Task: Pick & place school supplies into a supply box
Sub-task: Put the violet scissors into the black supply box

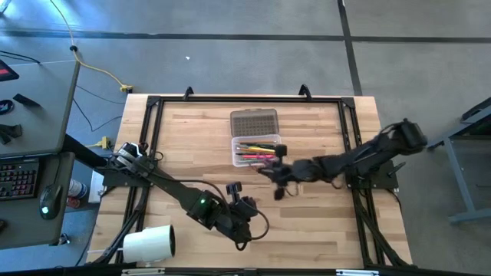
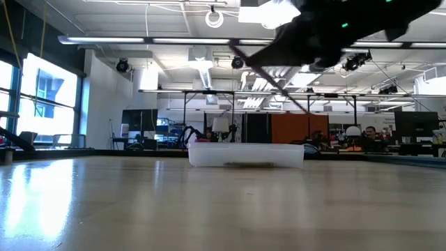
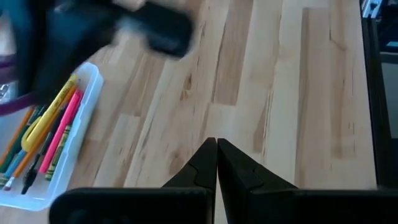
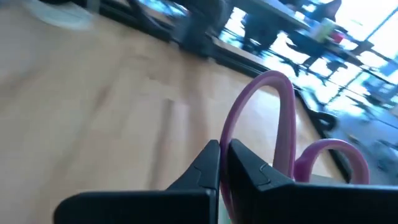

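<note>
We are gripping the purple-handled scissors (image 4: pixel 283 140) in our right claw (image 1: pixel 274 173), fingers clamped on them, and holding them in the air just beside the near end of the supply box (image 1: pixel 255 151) on the bench (image 1: pixel 322 222). Pencils and pens (image 3: pixel 46 134) are lying inside the box, its lid (image 1: pixel 254 122) hinged open. Our left claw (image 3: pixel 216 163) is resting closed and empty over bare bench.
</note>
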